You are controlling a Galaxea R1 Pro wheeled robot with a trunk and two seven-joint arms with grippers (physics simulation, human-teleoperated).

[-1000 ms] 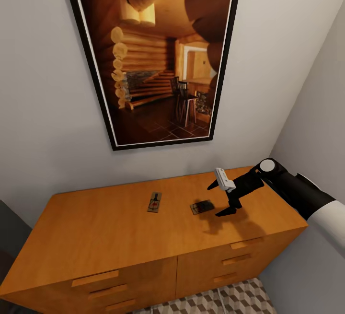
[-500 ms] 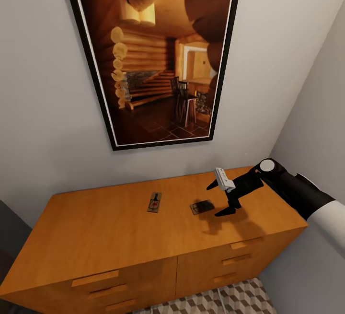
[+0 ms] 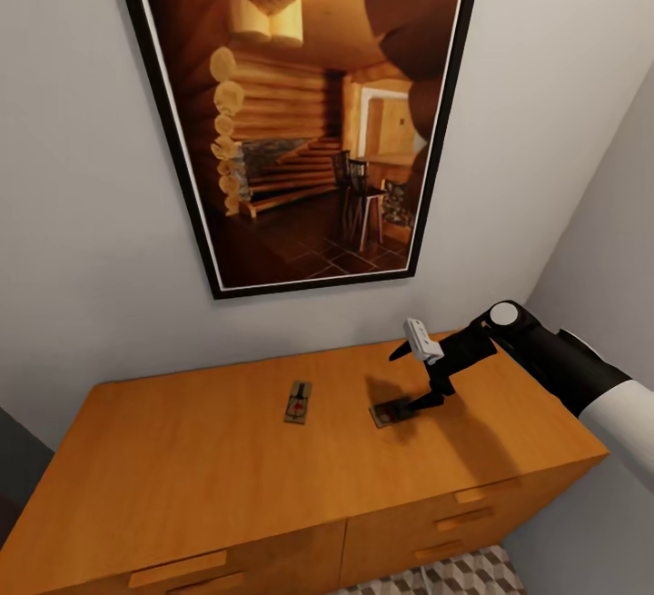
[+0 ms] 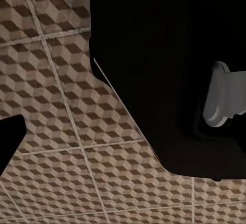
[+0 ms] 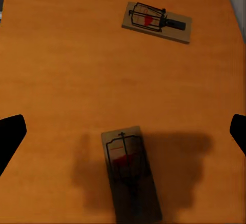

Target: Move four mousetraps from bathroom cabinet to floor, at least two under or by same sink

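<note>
Right claw [image 3: 413, 380] spread wide above our near mousetrap [image 3: 392, 414] for grasp; second mousetrap [image 3: 297, 401] lies beyond on cabinet [image 3: 227, 477].

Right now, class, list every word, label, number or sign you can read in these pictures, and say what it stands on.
None: no readable text anywhere.
The two mousetraps on the cabinet carry only a red patch, no lettering.
The framed picture shows a log-cabin interior, no caption.
The bathroom floor tiles bear only a cube pattern.
</note>
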